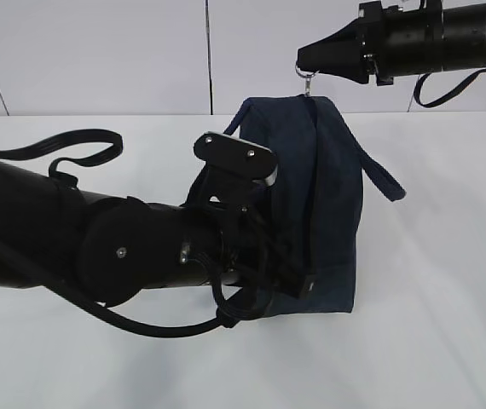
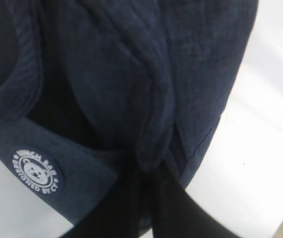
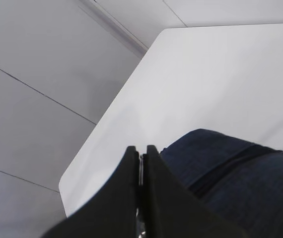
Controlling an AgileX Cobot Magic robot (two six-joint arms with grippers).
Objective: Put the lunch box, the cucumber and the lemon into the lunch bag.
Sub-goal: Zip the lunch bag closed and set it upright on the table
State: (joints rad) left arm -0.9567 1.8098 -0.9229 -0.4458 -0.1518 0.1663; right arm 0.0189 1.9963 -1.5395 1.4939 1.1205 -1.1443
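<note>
Exterior view: lunch bag (image 1: pixel 328 204) standing upright at centre of frame on white table (image 1: pixel 448 341), zipper appearing closed. Right gripper (image 1: pixel 309 68) at upper right, jaws pressed together on metal ring pull (image 1: pixel 309 83). Left gripper (image 2: pixel 154 198) pinching bag fabric low down. Best to pull slowly along zipper line while holding bag firm
</note>
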